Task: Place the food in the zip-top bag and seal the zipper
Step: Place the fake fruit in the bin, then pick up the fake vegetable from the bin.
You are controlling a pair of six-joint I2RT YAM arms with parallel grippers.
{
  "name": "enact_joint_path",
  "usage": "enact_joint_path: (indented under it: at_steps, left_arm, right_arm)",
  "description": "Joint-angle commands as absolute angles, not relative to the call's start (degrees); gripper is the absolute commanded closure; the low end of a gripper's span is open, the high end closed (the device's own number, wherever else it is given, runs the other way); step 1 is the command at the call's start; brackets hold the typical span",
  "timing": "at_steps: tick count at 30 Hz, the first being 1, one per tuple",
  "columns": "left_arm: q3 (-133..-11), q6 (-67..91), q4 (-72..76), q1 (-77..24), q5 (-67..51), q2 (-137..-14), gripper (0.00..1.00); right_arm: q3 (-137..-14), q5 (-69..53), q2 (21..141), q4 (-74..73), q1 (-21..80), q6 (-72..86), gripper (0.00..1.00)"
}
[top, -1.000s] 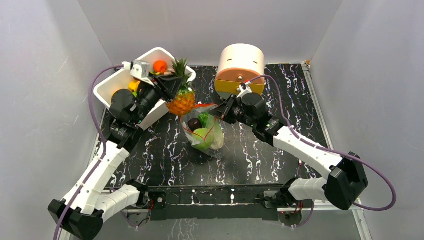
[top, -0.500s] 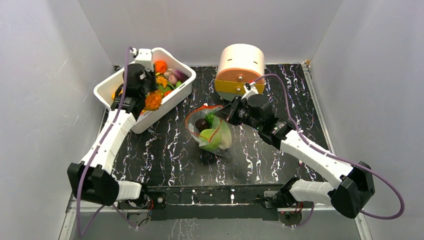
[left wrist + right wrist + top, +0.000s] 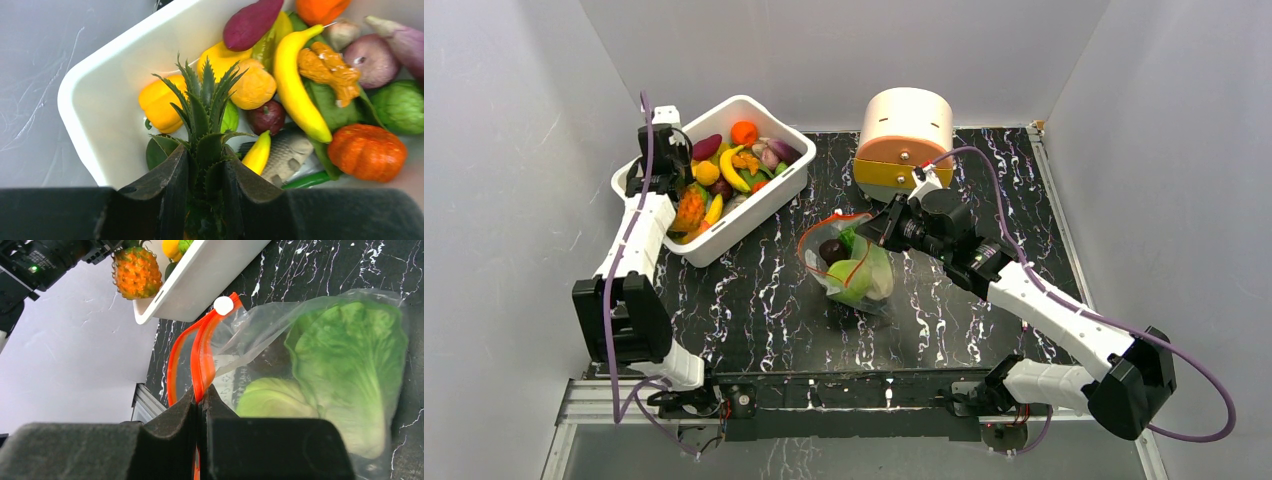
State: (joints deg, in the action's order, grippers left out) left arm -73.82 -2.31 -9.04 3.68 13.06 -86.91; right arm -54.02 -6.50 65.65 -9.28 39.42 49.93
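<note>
The crinkly clear plastic zip-top bag (image 3: 864,282) lies on the black marbled table (image 3: 754,300) at the centre of the overhead frame. Its long axis runs from its mouth at the upper left to its bottom at the lower right. Inside it you can see a leafy green-and-white lettuce (image 3: 350,365), a round pale-green cabbage (image 3: 270,400) and a dark round piece (image 3: 830,249). The orange-red zipper strip (image 3: 200,355) stands open in a loop. Your right gripper (image 3: 201,405), reaching in from the right of the bag, has its jaws pressed together on that strip and holds the mouth up. In the upper left of the overhead frame, well apart from the bag, your left gripper (image 3: 205,182) pinches an orange toy pineapple (image 3: 689,210) by its spiky green crown. It hangs over the white rectangular tub (image 3: 95,115) of mixed toy produce. The bag mouth lies down and to the right of that pineapple and faces roughly toward it. The coming move, by my reading, is a release of the pineapple into the tub.
</note>
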Motion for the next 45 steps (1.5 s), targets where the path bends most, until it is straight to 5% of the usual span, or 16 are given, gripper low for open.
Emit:
enact_joint_path:
  at_steps: [1, 16, 22, 31, 45]
  left_arm:
    - [-77.0, -2.1, -9.7, 5.2, 14.4, -89.9, 0.82]
    - [-78.2, -3.0, -9.6, 7.3, 22.0, -96.7, 0.70]
    - [-79.6, -4.5, -7.9, 7.6, 24.1, -98.3, 0.46]
    - [-85.1, 0.6, -14.1, 7.6, 16.6, -97.8, 0.25]
    - [-91.4, 0.8, -14.6, 6.9, 1.2, -103.7, 0.32]
  right_arm:
    - [-57.2, -7.0, 62.8, -4.5, 39.6, 49.0, 1.00]
    - [-58.5, -7.6, 63.0, -4.5, 39.6, 47.0, 1.00]
    - [-58.4, -7.2, 62.4, -4.8, 39.6, 46.8, 1.00]
    - [-58.3, -6.6, 61.7, -5.3, 39.6, 46.5, 1.00]
    - [-59.7, -7.0, 63.0, -5.6, 39.6, 46.2, 1.00]
